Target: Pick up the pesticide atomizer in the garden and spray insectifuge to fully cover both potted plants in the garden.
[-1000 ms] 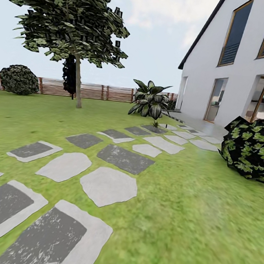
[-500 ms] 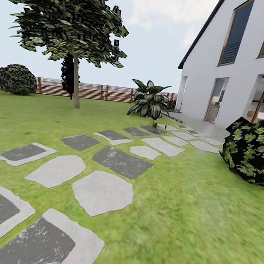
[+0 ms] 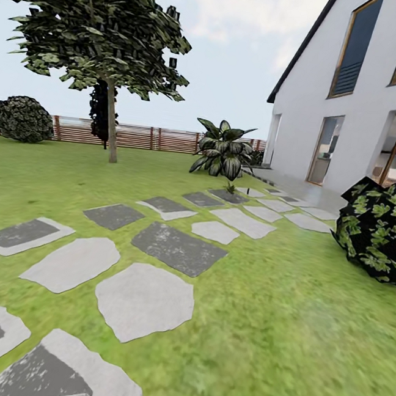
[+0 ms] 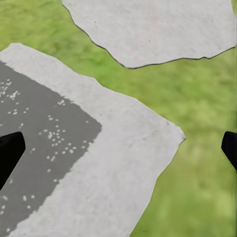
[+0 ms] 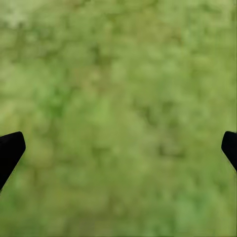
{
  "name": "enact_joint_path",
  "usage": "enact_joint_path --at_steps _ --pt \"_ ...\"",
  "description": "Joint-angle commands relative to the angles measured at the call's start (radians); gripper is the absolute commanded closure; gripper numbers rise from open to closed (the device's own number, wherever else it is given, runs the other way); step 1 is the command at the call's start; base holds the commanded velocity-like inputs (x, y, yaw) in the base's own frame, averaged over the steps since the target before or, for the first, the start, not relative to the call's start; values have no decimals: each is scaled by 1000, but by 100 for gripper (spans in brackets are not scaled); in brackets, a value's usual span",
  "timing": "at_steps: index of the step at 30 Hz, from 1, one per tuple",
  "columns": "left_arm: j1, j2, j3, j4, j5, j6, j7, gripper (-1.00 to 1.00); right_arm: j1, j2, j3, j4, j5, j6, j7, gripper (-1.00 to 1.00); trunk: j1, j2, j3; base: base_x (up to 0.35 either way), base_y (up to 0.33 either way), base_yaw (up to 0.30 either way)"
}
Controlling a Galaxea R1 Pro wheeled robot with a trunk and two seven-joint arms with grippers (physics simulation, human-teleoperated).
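Green lawn [image 3: 281,330], pale and dark-grey stone slabs [image 3: 144,301] (some white-speckled), brown slatted fence [image 3: 143,137], white house [image 3: 358,142].

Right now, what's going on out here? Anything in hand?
Nothing is in hand. The robot is out on the lawn beside a path of stone slabs leading toward the white house. The left tool hangs open over a slab, the right tool open over grass. A broad-leaved plant stands far down the path; I can't spot the atomizer.
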Motion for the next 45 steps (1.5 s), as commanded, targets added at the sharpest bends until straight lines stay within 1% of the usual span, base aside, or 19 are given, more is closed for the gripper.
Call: enact_joint_path --at_steps 1,45 --pt "0 0 0 0 3 -3 1 -100 0 0 -1 -2 0 6 -1 -100 0 0 -1 329 -91 0" --pt "0 0 0 1 4 -3 1 -100 0 0 -1 6 0 6 -3 -100 0 0 -1 329 -89 0"
